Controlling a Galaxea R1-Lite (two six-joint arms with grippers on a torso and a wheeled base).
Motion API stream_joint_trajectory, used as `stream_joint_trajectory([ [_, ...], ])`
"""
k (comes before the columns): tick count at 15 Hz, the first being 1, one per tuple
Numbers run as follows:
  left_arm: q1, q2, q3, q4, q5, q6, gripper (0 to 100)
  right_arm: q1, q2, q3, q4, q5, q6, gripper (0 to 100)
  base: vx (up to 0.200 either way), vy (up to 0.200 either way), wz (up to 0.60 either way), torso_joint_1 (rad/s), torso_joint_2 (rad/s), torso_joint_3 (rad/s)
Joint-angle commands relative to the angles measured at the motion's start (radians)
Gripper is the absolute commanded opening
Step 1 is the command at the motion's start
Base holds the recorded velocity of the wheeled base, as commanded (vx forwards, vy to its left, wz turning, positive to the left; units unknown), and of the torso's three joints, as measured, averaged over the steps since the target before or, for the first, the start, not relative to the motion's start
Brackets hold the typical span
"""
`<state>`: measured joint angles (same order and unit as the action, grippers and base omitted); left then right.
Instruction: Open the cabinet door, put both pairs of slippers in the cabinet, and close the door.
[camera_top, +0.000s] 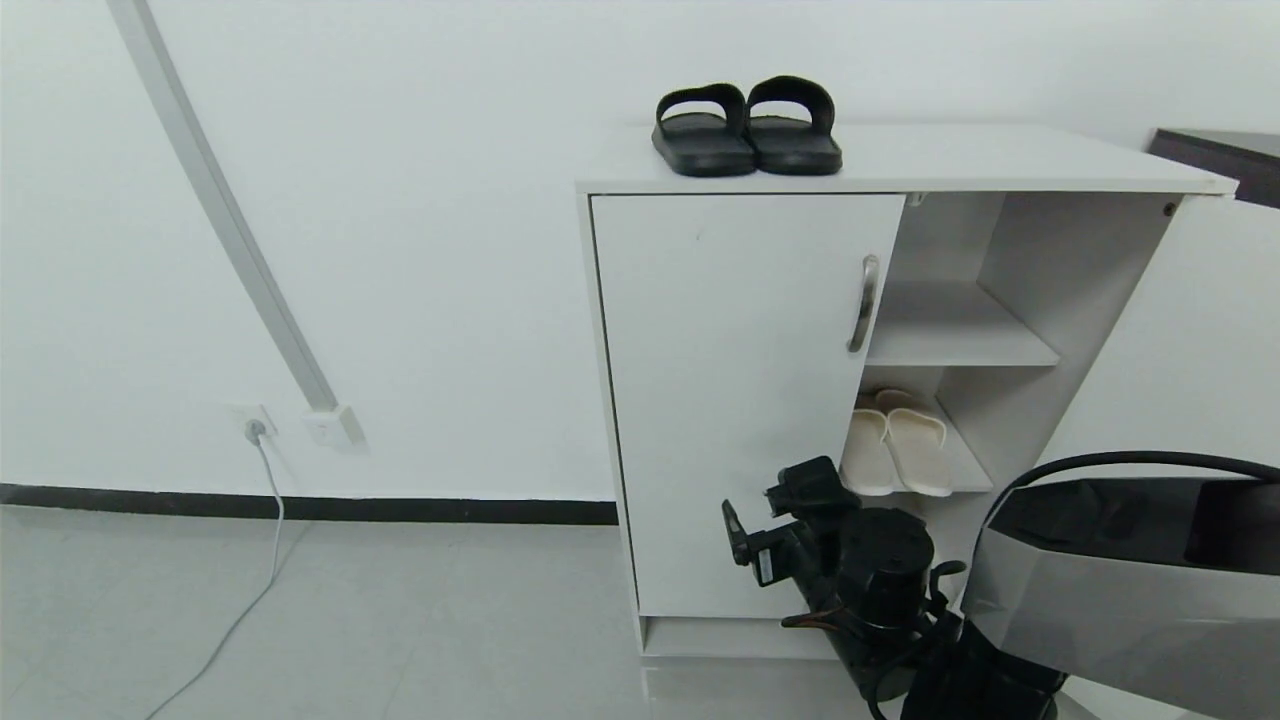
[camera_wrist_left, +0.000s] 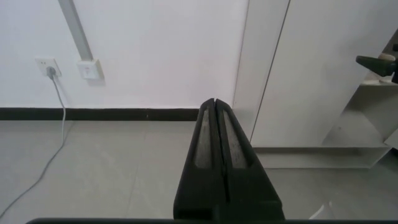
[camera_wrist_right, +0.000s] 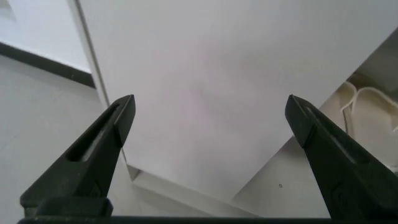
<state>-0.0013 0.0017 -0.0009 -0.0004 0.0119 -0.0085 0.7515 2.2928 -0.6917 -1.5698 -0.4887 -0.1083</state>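
**Here, one pair in the cabinet, one pair on top of it**

So far the white slippers lie inside the cabinet. They are side by side and touching on its lower shelf, in the right half, which stands open. The black slippers sit on top of the cabinet, also side by side and touching. They are above the closed door that covers the cabinet's left half, and towards the front of the top. That door carries a vertical metal handle along its right edge, next to the open half.

The right gripper is low in front of the cabinet, close to the bottom part of the closed door, with its jaws spread wide and nothing between them. From its wrist view the door panel lies between the two fingers, and the white slippers show past the door's edge. Whether a fingertip touches the door cannot be told.

The left gripper hangs low over the floor, well back from the cabinet. Its jaws are pressed together with nothing in them. It points towards the wall just beside the cabinet's left side.

Further left of the cabinet, a wall socket has a grey cable plugged in, which trails down onto the floor. A grey conduit runs slantwise down the wall to a small box beside that socket.
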Motion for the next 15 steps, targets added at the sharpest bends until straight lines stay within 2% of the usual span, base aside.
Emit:
stream_joint_trajectory([
  [1,0.001,0.0,0.001,0.0,0.0,-0.001,0,-0.001,0.004,0.004,-0.001,-0.001,-0.001,100,0.0,0.0,0.0,0.095,-0.49,-0.349],
  [15,0.0,0.0,0.001,0.0,0.0,-0.001,0,-0.004,0.001,0.006,-0.001,-0.001,-0.001,100,0.0,0.0,0.0,0.154,-0.48,-0.325],
])
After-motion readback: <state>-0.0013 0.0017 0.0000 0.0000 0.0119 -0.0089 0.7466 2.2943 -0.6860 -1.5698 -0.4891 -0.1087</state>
